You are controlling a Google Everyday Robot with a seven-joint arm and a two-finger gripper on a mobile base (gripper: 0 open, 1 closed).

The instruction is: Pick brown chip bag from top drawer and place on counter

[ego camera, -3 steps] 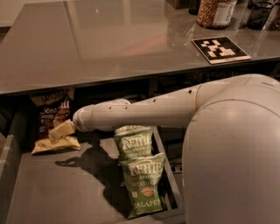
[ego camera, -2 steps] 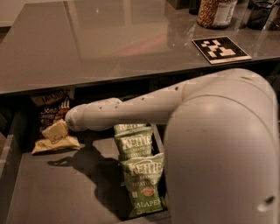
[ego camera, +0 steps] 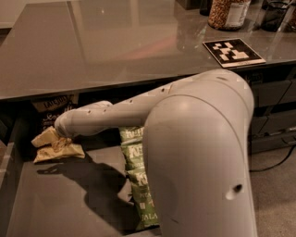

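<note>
Green bags (ego camera: 135, 185) overlap; a patterned tile (ego camera: 233, 51) lies near a jar (ego camera: 228, 13).

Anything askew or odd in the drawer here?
The brown chip bag's cream lower end lies rumpled on the top drawer floor at left, with the gripper right at it. The bag's upper part is behind, half hidden under the counter edge. Nothing looks spilled.

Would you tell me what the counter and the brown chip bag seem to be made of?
The counter: likely polished stone or laminate, glossy grey-brown with reflections. The brown chip bag: thin plastic film, seemingly, judging by its crinkled, folded cream band. The gripper is at the bag's lower band, inside the top drawer.
</note>
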